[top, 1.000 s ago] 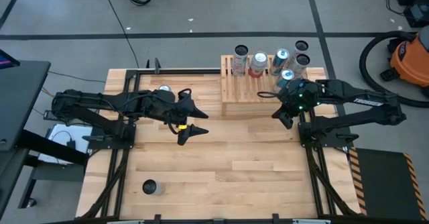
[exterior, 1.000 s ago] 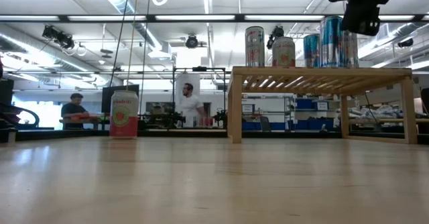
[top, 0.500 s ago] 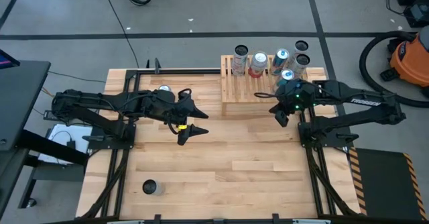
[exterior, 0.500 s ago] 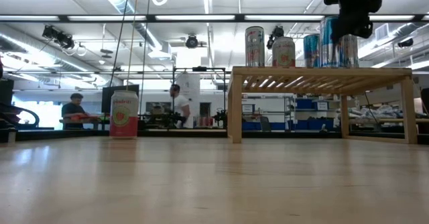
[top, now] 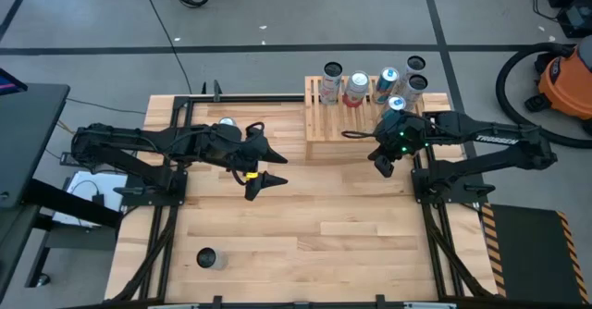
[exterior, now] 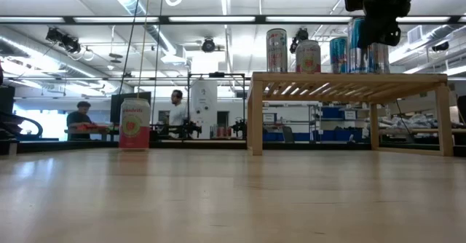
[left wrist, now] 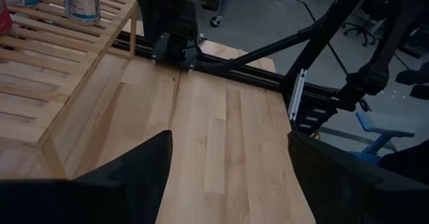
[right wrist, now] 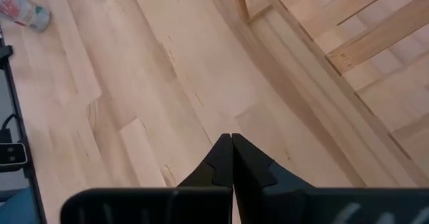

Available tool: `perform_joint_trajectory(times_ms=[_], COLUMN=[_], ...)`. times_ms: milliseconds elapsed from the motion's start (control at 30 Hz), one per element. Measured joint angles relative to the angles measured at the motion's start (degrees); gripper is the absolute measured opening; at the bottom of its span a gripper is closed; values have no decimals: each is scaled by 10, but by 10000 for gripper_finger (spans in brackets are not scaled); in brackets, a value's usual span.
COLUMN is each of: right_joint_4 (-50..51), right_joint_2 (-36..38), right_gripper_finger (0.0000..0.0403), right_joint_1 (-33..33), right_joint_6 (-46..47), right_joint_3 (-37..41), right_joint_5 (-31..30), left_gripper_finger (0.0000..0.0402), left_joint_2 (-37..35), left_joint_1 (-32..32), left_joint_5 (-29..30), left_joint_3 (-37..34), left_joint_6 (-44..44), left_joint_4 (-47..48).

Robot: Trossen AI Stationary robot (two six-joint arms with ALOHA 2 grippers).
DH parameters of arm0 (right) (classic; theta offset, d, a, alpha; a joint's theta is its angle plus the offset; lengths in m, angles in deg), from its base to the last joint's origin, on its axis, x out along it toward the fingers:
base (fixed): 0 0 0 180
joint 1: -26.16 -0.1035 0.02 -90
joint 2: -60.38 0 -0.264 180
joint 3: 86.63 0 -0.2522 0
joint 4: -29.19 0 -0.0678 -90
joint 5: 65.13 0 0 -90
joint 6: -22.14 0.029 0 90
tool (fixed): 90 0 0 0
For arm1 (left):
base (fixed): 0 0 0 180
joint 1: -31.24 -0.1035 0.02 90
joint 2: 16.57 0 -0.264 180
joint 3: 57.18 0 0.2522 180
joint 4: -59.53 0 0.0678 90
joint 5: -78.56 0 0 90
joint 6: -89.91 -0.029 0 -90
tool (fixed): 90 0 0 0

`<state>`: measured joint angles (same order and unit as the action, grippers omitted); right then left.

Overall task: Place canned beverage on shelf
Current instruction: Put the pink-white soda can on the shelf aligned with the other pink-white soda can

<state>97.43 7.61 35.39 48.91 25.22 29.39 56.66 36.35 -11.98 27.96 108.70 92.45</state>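
Right gripper hangs closed by the shelf's near edge, cans lined along the far side.

From above we see the shelf (top: 356,113) at the table's (top: 305,226) far right, several cans (top: 357,89) standing along its far edge, the right gripper (top: 382,164) just off its near right corner, and the left gripper (top: 265,166) waiting mid-table. At table height, a pink can (exterior: 134,124) stands alone, well left of the shelf (people move in the room behind). Our left wrist shows its fingers (left wrist: 137,170) spread wide. Our right wrist shows fingertips (right wrist: 232,158) pressed together, seemingly holding nothing, over bare wood beside the shelf's slats.
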Motion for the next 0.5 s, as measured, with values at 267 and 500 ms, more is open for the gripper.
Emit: perform_joint_trajectory(times_ms=[267, 500], right_joint_4=[-11, -12], right_joint_2=[-15, -17], right_gripper_finger=[5, 5], right_joint_1=[21, 43], right_joint_6=[-24, -34], right_joint_3=[0, 0], right_joint_5=[-3, 0], left_gripper_finger=[300, 300], left_joint_2=[0, 0], left_joint_1=[0, 0], left_joint_5=[0, 0], left_joint_3=[0, 0], left_joint_6=[1, 0], left_joint_4=[0, 0])
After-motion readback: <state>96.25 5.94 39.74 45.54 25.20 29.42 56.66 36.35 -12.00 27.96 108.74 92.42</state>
